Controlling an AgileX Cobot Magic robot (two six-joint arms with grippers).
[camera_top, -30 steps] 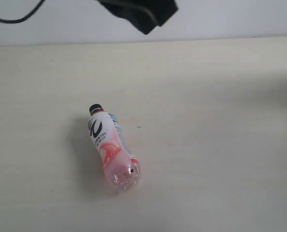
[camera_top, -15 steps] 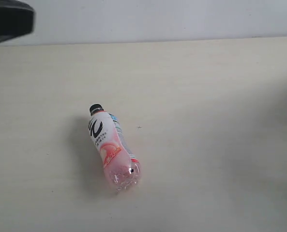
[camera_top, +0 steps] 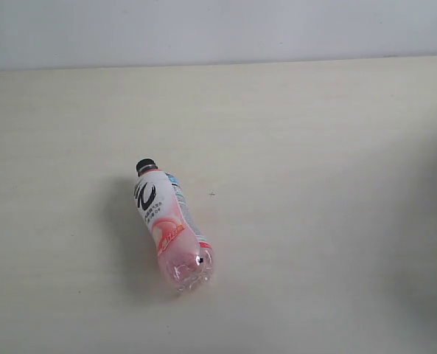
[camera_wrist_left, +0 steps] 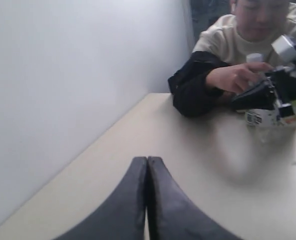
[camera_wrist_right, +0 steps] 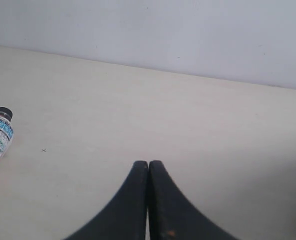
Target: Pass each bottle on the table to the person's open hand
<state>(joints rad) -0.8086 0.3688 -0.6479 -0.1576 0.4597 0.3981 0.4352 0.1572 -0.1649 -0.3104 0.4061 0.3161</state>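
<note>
- Pink-and-white bottle: lies on its side, left of centre on the table, black cap toward the far edge. Its round body would likely roll if nudged off-centre.
- Left gripper, right gripper: both pressed shut, empty. Coming down unopened, either would shove the bottle, not grasp it.
- Person's hand: curled round a white-capped bottle, so a handover may find no free palm.

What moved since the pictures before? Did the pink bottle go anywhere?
The black robot part at the top of the exterior view slid to the left and then out of sight. Nothing was grabbed or let go there. The pink bottle did not move: it lies on its side on the table in the same spot.
</note>
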